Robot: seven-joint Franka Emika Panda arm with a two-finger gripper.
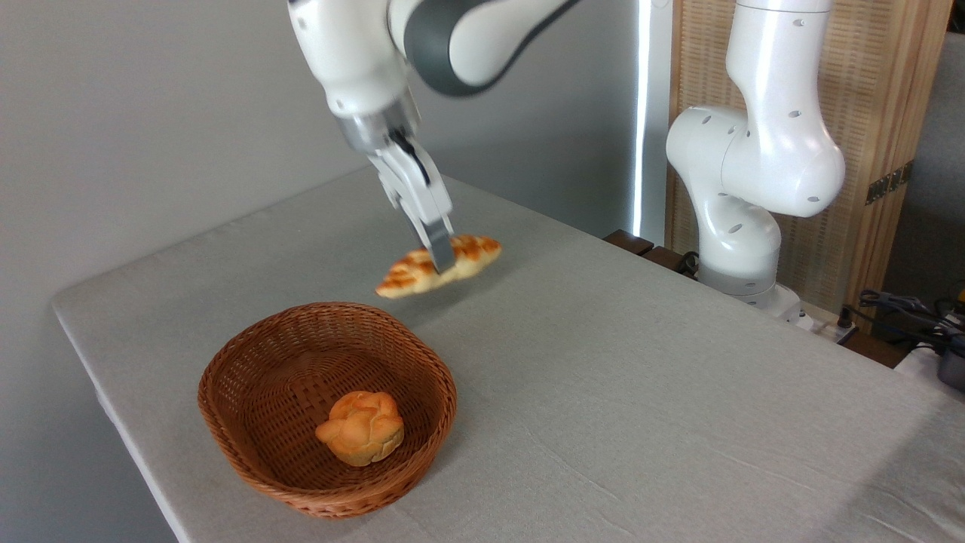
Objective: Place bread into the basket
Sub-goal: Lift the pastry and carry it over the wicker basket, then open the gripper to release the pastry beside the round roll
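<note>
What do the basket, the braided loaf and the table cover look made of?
The basket looks like woven wicker, reddish-brown with a slight sheen; the weave and braided rim show. The braided loaf has a glossy golden crust with orange-brown plaits; whether it is real bread or a replica is unclear. The table cover looks like matte grey cloth, with faint creases.

A table (pixel 641 392) under a pale grey cloth fills most of the view. Behind its far edge stands a plain grey wall (pixel 151 113). A bright vertical strip of light (pixel 641 113) runs beside a wooden slatted panel (pixel 882 90) past the far right corner, with dark cables (pixel 897 305) below.
</note>
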